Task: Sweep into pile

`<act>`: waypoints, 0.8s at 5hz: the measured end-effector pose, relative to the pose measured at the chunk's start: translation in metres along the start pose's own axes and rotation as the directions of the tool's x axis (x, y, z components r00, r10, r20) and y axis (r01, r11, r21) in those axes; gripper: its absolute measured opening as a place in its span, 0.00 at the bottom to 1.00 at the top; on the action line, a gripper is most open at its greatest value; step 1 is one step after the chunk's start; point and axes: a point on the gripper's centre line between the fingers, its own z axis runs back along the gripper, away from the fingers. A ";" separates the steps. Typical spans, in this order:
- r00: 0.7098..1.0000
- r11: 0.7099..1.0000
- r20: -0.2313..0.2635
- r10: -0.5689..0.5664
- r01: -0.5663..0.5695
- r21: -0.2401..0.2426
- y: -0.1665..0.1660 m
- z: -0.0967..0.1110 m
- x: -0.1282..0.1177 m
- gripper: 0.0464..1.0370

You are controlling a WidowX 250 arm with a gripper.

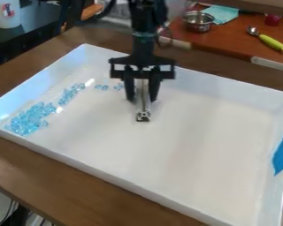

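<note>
Camera view: gripper (142,98) hides metal bar's (143,114) top.

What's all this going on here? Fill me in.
A robot's gripper is holding a metal bar between its fingers, over a big white tray. The job is to sweep the clear blue beads into a pile. Right now most of them lie heaped in the tray's left corner as the camera sees it, with a trail running up the left side and a few small clusters toward the gripper. The bar is apart from the main heap.
</note>
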 end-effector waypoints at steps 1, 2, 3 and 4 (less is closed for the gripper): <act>0.999 0.999 -0.003 0.035 -0.035 0.001 0.019 0.000 0.012 0.45; 0.998 0.998 0.005 0.061 -0.061 0.002 0.030 -0.001 0.019 0.45; 0.995 0.995 0.014 0.102 -0.102 -0.005 0.039 -0.002 0.028 0.45; 0.982 0.982 0.016 0.188 -0.188 -0.023 0.056 -0.001 0.038 0.45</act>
